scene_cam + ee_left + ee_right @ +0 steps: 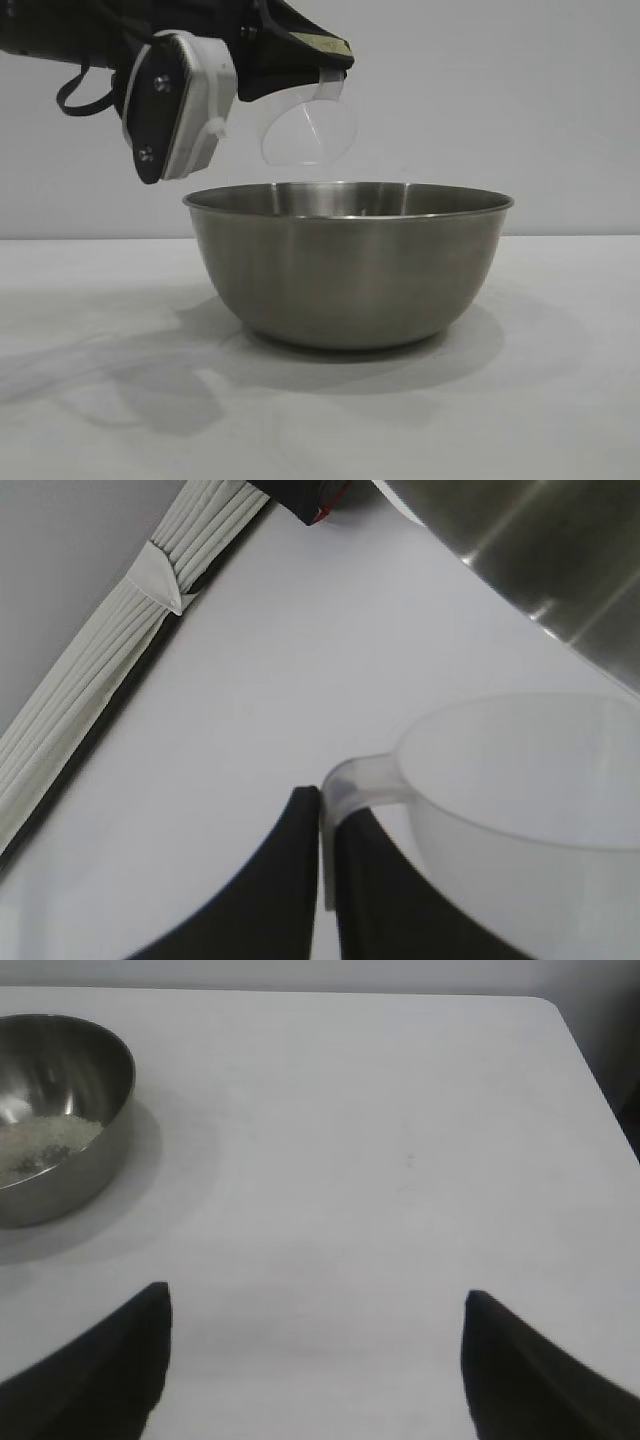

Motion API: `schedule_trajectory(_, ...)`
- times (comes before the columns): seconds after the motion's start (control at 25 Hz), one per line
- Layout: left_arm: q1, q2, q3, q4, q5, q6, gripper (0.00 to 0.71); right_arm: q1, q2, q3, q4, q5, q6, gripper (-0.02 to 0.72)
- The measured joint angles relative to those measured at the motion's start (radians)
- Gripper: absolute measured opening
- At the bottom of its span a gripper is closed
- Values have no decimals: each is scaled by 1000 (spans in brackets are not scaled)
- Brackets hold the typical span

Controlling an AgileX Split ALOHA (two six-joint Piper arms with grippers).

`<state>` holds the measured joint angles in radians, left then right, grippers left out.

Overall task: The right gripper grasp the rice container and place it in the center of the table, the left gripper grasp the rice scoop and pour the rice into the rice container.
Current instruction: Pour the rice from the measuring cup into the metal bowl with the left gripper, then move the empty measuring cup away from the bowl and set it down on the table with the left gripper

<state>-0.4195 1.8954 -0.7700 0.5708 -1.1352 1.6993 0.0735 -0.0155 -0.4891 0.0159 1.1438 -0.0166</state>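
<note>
- Rice scoop (308,122): we are seeing this translucent plastic cup tipped on its side above the near-left rim of the rice container (348,262); it is looking empty.
- Left gripper (322,865): its jaws are pinching the scoop's flat handle tab, holding the cup over the bowl.
- Rice (40,1145): we are finding a heap of white grains lying in the bottom of the steel bowl, so we are judging the pour as largely done.
- Right gripper (315,1360): it is hanging well apart from the bowl over bare table (560,400), fingers spread wide and gripping nothing.
- Risks: the hold on the thin tab is looking narrow, so we are expecting the scoop could twist or slip and drop into the bowl. Lowering it while over the rim could be knocking the bowl and scattering grains.
- Surroundings: a ribbed white strip (110,650) is running along the table edge, with a dark red-marked object (315,500) near the bowl.
- Obstructions: we are seeing nothing between scoop and open table beside the bowl.
</note>
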Motion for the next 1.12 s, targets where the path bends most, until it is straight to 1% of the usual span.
schedule_trajectory(0.2,0,0,0,-166,0,-391,0,0,0,0,0,0,0,537)
schedule_trajectory(0.32,-2,0,0,-289,0,-690,0,0,0,0,0,0,0,537)
schedule_trajectory(0.44,-2,0,0,-451,0,-947,0,0,0,0,0,0,0,537)
schedule_trajectory(0.56,-2,0,0,-622,0,-1140,0,0,0,0,0,0,0,537)
schedule_trajectory(0.72,-2,0,5,-862,0,-1277,0,0,0,0,0,0,0,537)
schedule_trajectory(0.84,-2,0,31,-974,0,-1305,0,0,0,0,0,0,0,537)
schedule_trajectory(0.96,-2,0,74,-1035,0,-1334,0,0,0,0,0,0,0,537)
schedule_trajectory(1.12,-2,0,146,-1077,0,-1354,0,0,0,0,0,0,0,537)
